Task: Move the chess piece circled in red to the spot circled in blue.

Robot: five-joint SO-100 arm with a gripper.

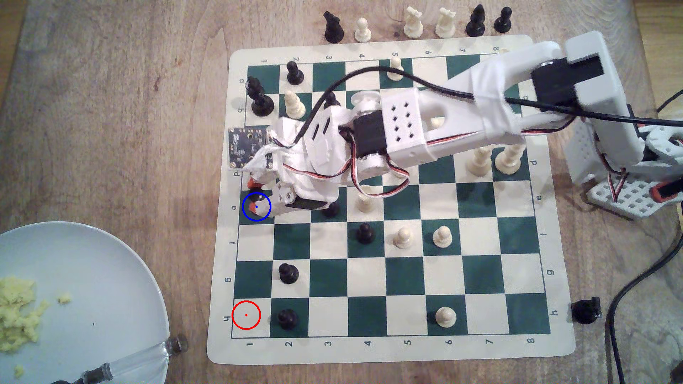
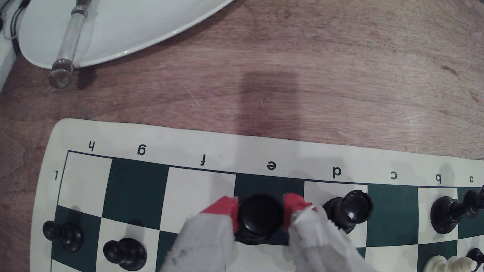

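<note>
Your pincer (image 2: 260,215) is sitting low over the dark green square (image 2: 269,187) in row e, column 1, and its two red-tipped fingers (image 2: 222,209) are pinching the black rook (image 2: 259,219) from either side, touching its rim. The rook is being held just above that square, which is the one the blue ring (image 1: 256,206) is marking in the exterior view (there the pincer (image 1: 255,195) itself is covering most of the ring's inside, so you are seeing little of the piece).

The red ring (image 1: 246,315) is lying on the cream corner square in row h, column 1, toward the lower part of the exterior view's left, well apart from the pincer.

In the wrist view another black piece (image 2: 349,211) with a notched top is standing just beside the rook on the neighbouring cream square in row d, and two black pawns (image 2: 125,253) are standing on the second column near rows g and h.

The chess mat (image 1: 388,354) is lying flat on the wooden table (image 1: 111,110). A pale plate (image 1: 92,277) with yellow crumbs is sitting off the mat at the exterior view's left, with a clear-handled utensil (image 1: 129,363) resting on its edge.
</note>
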